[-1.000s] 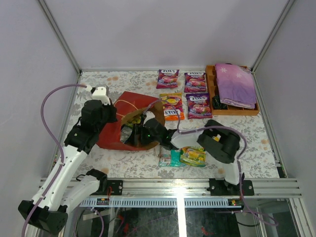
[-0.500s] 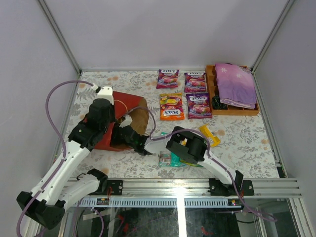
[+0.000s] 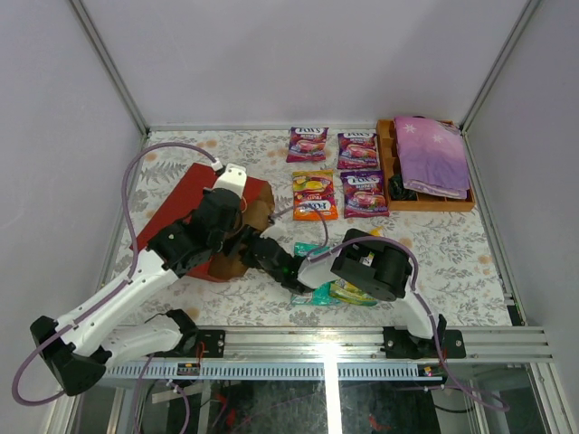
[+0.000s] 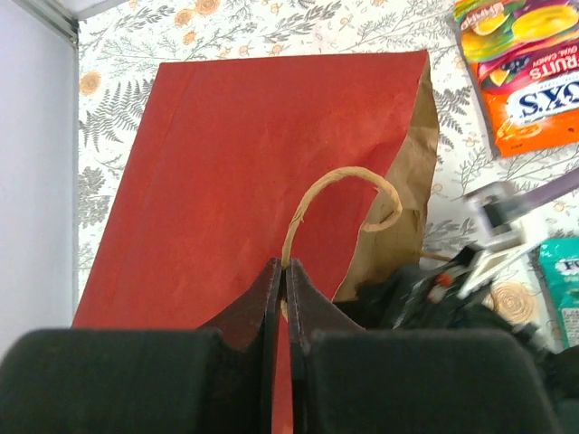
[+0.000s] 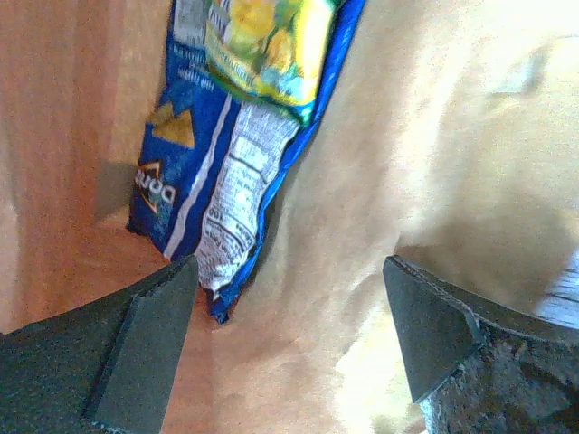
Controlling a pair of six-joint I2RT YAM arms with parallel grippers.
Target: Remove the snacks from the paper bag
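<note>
While the red bag (image 3: 176, 212) lay flat on the table (image 3: 452, 258) with its mouth toward the right arm, a blue Doritos bag (image 5: 194, 181) sat deep inside against the brown lining. A green-yellow pouch (image 5: 267, 45) lay over its far end. The right claw (image 5: 288, 298) was in the mouth of the bag. Its jaws were spread wide, with the Doritos bag just ahead of them and nothing pinched. The left claw (image 4: 283, 271) was pressed together on the cord handle (image 4: 348, 176), which looped up over the red side.

Out on the table beyond the bag lay an orange pouch (image 3: 314, 196) and three purple pouches (image 3: 307, 143), close together in two rows. A second green-yellow pouch (image 3: 355, 291) showed near the front edge, partly under the right arm. At the far right, a wooden tray (image 3: 434, 206) held a folded purple cloth (image 3: 432, 154).
</note>
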